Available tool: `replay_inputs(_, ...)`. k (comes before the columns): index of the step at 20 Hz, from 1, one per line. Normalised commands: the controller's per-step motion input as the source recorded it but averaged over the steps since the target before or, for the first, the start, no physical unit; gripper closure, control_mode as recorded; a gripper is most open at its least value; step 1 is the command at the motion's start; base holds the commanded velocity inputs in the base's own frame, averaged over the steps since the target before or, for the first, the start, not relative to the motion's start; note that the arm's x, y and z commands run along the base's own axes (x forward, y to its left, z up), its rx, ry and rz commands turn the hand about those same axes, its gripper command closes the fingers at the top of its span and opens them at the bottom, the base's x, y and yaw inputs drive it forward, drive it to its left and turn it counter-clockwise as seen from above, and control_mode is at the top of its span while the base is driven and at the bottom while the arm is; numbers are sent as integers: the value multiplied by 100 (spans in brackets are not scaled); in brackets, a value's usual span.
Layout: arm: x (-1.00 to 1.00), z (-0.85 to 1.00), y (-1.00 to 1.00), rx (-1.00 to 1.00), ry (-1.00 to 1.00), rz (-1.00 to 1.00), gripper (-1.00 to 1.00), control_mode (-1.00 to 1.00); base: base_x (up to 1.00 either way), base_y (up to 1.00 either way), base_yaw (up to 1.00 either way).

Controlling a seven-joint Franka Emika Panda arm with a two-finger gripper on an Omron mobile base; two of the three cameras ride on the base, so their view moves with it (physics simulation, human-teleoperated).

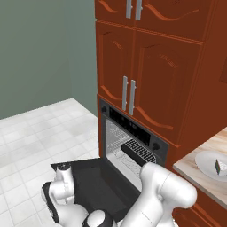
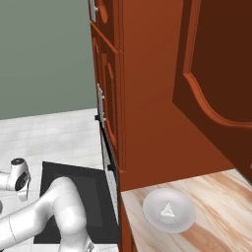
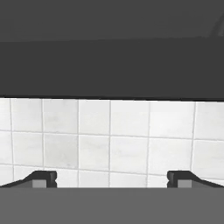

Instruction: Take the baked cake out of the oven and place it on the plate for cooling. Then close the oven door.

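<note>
The black oven stands open. Its door lies flat and low over the floor, and shows again in the right base view as the same dark panel. On the counter to the right, the cake, a small wedge, sits on the white plate; the left base view has this plate and cake at its right edge. My gripper is open, fingers wide apart and holding nothing. It faces the door's dark edge with floor tiles below. The hand is at the door's outer left corner.
A wire rack sits inside the oven. Red-brown cabinets with silver handles frame the oven. The wooden counter runs to the right. White floor tiles spread to the left.
</note>
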Motion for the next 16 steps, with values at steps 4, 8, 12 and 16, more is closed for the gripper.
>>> replay_inputs(4,-3,-50,41,-2,0,-15,-100,-100,0,0,0)
replay_inputs(8,0,-60,15,-4,0,-9,-100,-100,0,0,0)
replay_inputs(12,0,-41,7,-8,-5,-16,-100,-100,0,0,0)
replay_inputs(16,0,-31,6,-12,-1,-18,-100,-100,0,0,0)
